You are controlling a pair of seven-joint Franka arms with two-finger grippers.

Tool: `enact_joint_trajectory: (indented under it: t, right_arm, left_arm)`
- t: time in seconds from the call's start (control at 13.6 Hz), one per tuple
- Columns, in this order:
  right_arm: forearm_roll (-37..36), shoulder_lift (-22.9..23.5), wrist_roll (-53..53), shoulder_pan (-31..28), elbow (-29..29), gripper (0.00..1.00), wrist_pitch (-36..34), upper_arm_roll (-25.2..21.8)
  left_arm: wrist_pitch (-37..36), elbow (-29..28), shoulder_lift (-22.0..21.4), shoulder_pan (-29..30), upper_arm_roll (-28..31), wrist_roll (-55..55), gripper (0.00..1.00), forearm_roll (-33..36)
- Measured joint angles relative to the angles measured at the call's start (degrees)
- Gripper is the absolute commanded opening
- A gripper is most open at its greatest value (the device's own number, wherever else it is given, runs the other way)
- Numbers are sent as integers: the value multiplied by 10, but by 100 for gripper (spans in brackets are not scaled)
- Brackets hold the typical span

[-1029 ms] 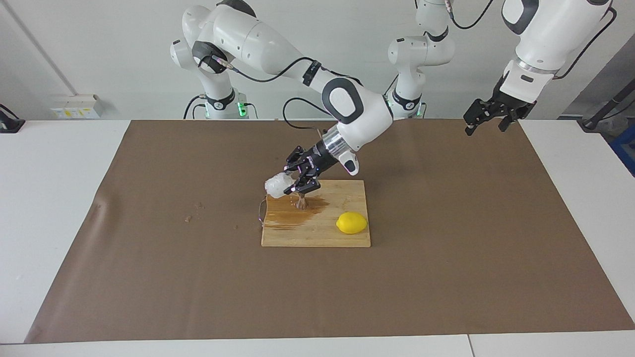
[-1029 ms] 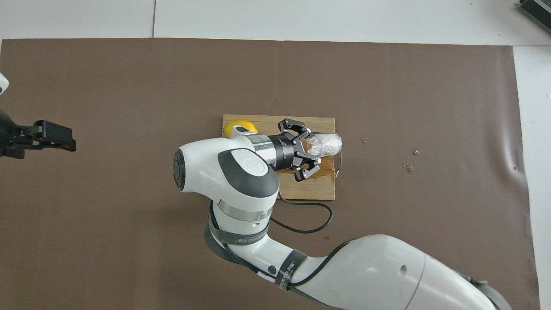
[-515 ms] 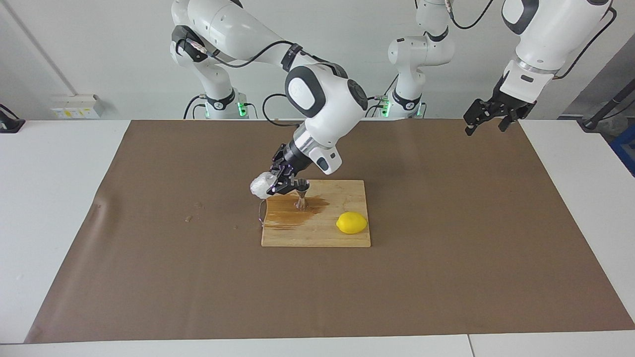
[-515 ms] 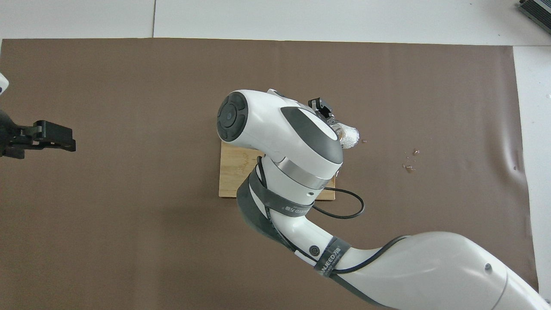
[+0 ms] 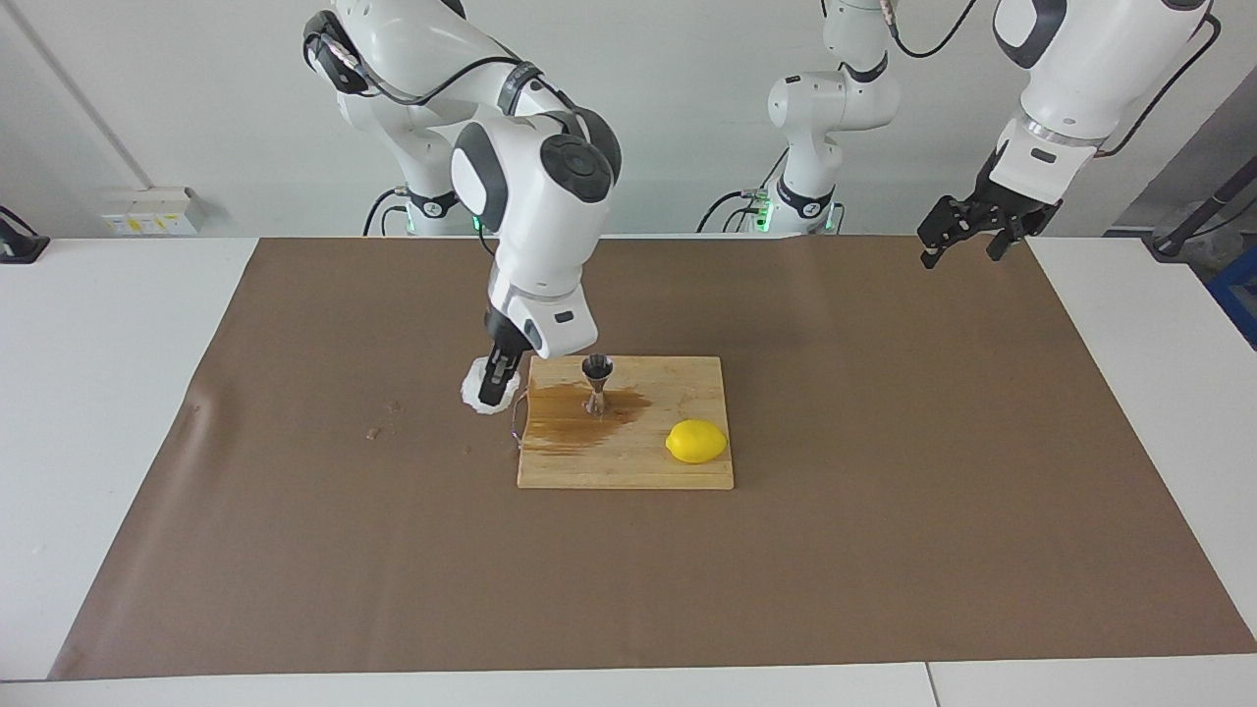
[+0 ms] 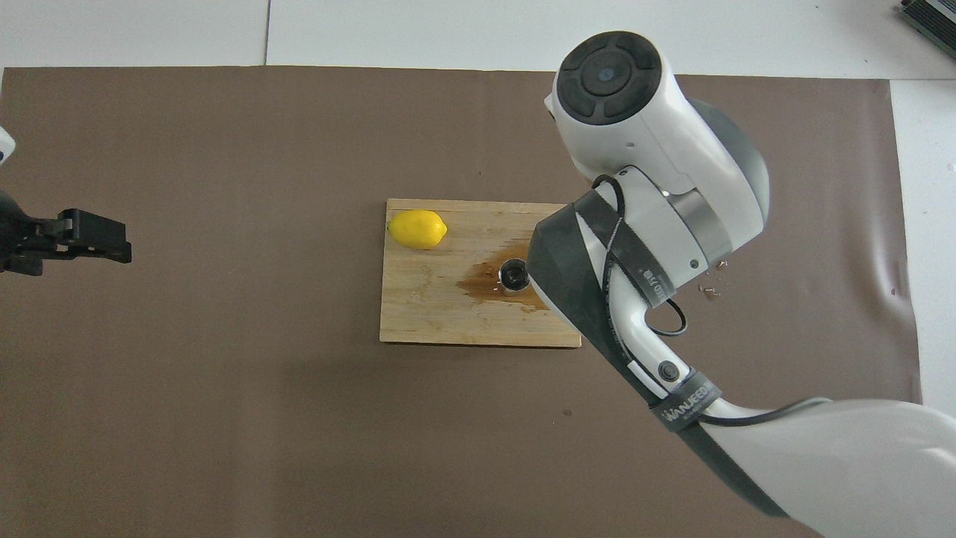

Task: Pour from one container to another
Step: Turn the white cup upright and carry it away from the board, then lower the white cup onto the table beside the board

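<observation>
Your right claw (image 5: 494, 385) is clamped on the cup (image 5: 478, 393), now upright just off the board's (image 5: 628, 469) edge beside the jigger (image 5: 596, 385), no longer tilted over it. Left claw (image 5: 967, 234) waits open over the mat's (image 5: 884, 550) corner, loads of room.
</observation>
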Motion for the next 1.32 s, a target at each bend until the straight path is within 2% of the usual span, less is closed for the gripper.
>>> enact_joint_trajectory:
  t: [0.15, 0.37, 0.59, 1.03, 1.32]
  right_arm:
    - [51, -20, 0, -6, -32, 0, 47, -43]
    - [106, -73, 0, -18, -141, 0, 158, -100]
    - [159, -120, 0, -24, -235, 0, 239, -150]
    - [294, -162, -62, -26, -359, 0, 357, -249]
    - [337, -186, -69, -26, -448, 0, 431, -269]
  left_arm:
    - [0, 0, 0, 0, 0, 0, 100, 0]
    - [0, 0, 0, 0, 0, 0, 100, 0]
    - [0, 0, 0, 0, 0, 0, 100, 0]
    - [0, 0, 0, 0, 0, 0, 100, 0]
    - [0, 0, 0, 0, 0, 0, 100, 0]
